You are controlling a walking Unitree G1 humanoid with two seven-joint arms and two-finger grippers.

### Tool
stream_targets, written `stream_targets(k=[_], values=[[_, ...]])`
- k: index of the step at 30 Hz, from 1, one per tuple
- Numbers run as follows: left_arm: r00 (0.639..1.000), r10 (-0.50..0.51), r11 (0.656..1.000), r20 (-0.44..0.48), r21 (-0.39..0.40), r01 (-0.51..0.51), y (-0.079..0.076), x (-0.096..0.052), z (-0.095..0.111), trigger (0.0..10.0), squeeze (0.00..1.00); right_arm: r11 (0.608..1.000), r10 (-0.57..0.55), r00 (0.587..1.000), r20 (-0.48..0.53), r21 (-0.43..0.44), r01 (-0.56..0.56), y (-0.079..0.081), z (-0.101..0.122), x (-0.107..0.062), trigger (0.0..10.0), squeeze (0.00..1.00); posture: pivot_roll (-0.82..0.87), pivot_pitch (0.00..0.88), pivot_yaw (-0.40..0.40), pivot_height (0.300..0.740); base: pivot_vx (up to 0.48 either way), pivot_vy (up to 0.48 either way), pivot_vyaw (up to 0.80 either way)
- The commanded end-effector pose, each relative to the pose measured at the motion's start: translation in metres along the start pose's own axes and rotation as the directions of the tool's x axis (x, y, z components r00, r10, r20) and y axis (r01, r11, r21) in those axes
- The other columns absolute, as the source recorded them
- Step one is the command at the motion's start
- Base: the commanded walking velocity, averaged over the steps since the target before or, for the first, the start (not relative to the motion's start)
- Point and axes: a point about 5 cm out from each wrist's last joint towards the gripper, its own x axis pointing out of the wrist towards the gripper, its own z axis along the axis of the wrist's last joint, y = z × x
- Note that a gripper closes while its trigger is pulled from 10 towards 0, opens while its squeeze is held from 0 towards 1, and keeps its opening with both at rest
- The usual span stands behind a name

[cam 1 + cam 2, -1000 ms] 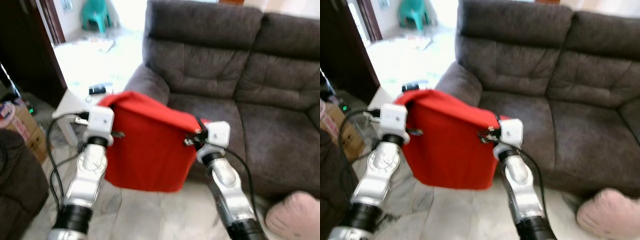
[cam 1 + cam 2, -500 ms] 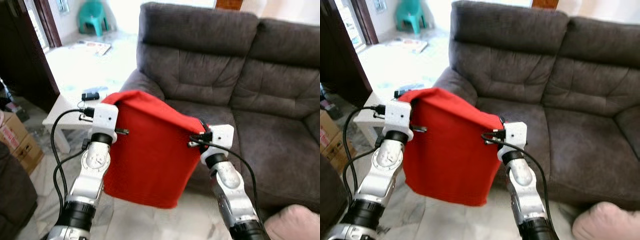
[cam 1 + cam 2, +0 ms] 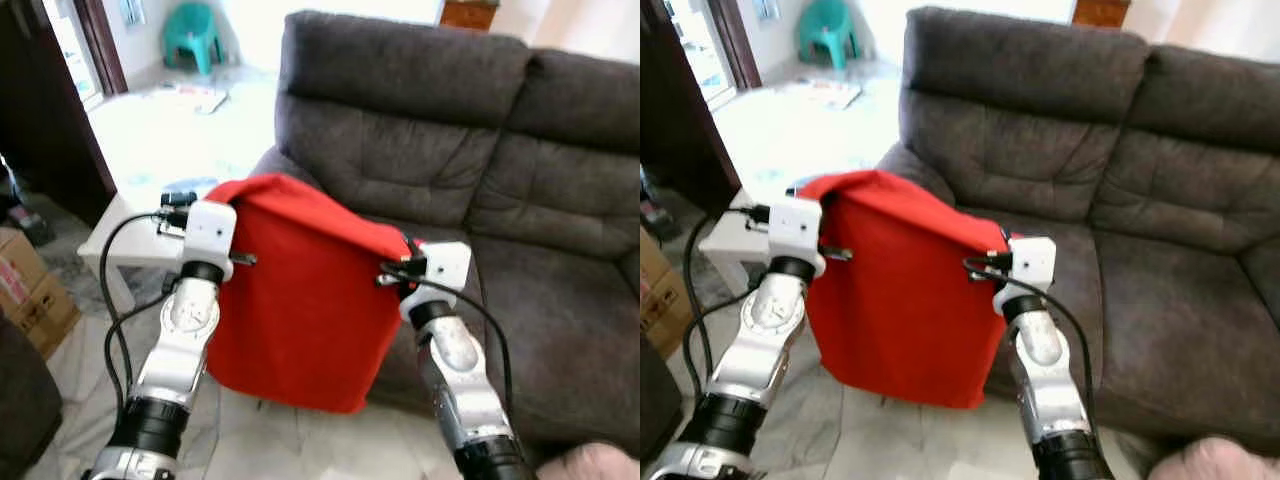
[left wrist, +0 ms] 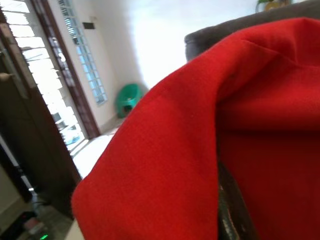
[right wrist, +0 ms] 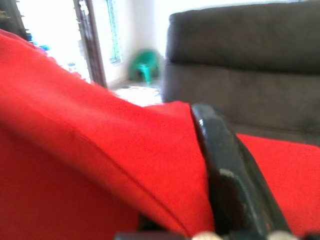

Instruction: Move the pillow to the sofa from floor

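Note:
A red pillow [image 3: 300,290] hangs upright in the air in front of me, held by its two upper corners. My left gripper [image 3: 238,258] is shut on its left corner and my right gripper [image 3: 392,276] on its right corner. In the left wrist view red cloth [image 4: 190,140] drapes over a dark finger [image 4: 231,220]. In the right wrist view a black finger [image 5: 225,185] presses on the red cloth [image 5: 100,165]. The dark grey sofa [image 3: 520,200] stands just behind the pillow, with its seat [image 3: 560,300] below the pillow's top edge.
A low white table [image 3: 120,240] with small dark items stands at the left beside the sofa arm [image 3: 270,165]. A cardboard box [image 3: 30,290] lies at the far left, a pink cushion [image 3: 600,462] on the floor at bottom right, a teal chair [image 3: 195,25] far back.
The whole view has shifted as I move closer to the sofa; the pink cushion has slid toward the bottom edge. The red pillow stays held between both grippers in the same way.

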Motion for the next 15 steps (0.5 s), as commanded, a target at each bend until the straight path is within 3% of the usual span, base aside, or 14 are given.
stream_targets(k=[1,4,15], values=[[0.993,0.064,0.998,0.101,-0.014,-0.063,0.009,0.008,0.023,10.0,0.0,0.997,-0.077,0.995,0.069,-0.019,0.079,-0.022,0.013,-0.002,10.0,0.0,0.08,0.0,-0.066,0.74,0.277,0.0,0.0],[0.995,0.042,0.999,0.091,-0.014,-0.041,0.006,0.006,0.021,10.0,0.0,0.995,-0.097,0.993,0.061,-0.01,0.098,-0.026,0.012,-0.001,10.0,0.0,0.08,0.0,-0.066,0.74,0.277,0.0,0.0],[0.998,-0.029,0.999,0.051,-0.042,0.031,-0.006,0.0,0.011,10.0,0.0,0.99,-0.143,0.989,0.038,-0.01,0.144,-0.031,0.009,-0.002,10.0,0.0,0.08,0.0,-0.07,0.74,0.0,0.0,0.0]])
